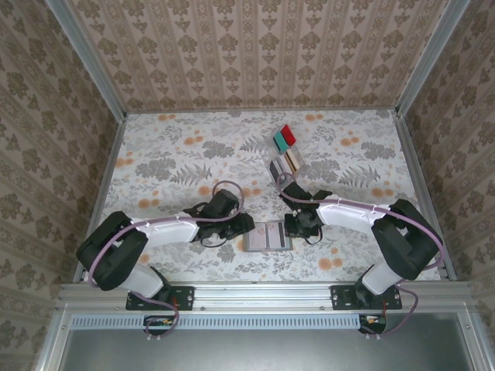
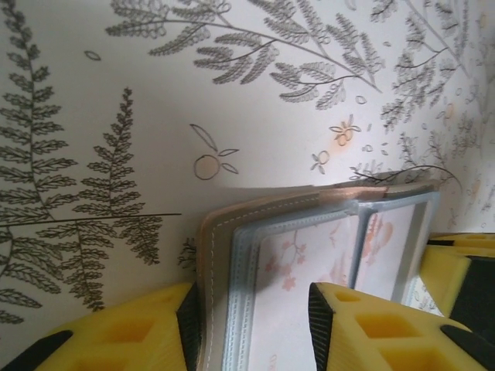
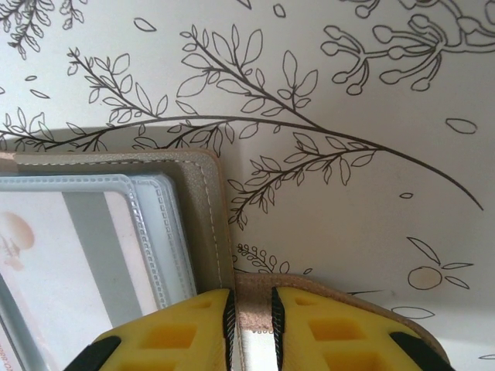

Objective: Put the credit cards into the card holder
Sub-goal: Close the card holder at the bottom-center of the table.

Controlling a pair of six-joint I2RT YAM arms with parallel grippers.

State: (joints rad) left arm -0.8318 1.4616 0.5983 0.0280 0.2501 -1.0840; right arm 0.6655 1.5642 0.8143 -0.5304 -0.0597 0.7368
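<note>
- Top external: the flat grey-brown folding card holder (image 1: 267, 237) lies unfolded on the floral-patterned table (image 1: 170, 162), between the left gripper (image 1: 246, 226) and the right gripper (image 1: 295, 229). Red, teal and tan plastic credit cards (image 1: 288, 135) stand in a clear slotted rack (image 1: 285, 162) well behind it.
- Left wrist: the left gripper (image 2: 255, 328) straddles the card holder's (image 2: 309, 232) stitched edge. I cannot tell whether it is clamped.
- Right wrist: the right gripper (image 3: 251, 321) pinches the card holder's (image 3: 197, 201) tan cover edge.

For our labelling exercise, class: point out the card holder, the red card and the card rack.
card holder (image 3: 203, 209), right wrist view, its tan stitched cover.
red card (image 1: 288, 134), top external view, its face.
card rack (image 1: 274, 168), top external view, its left end.
</note>
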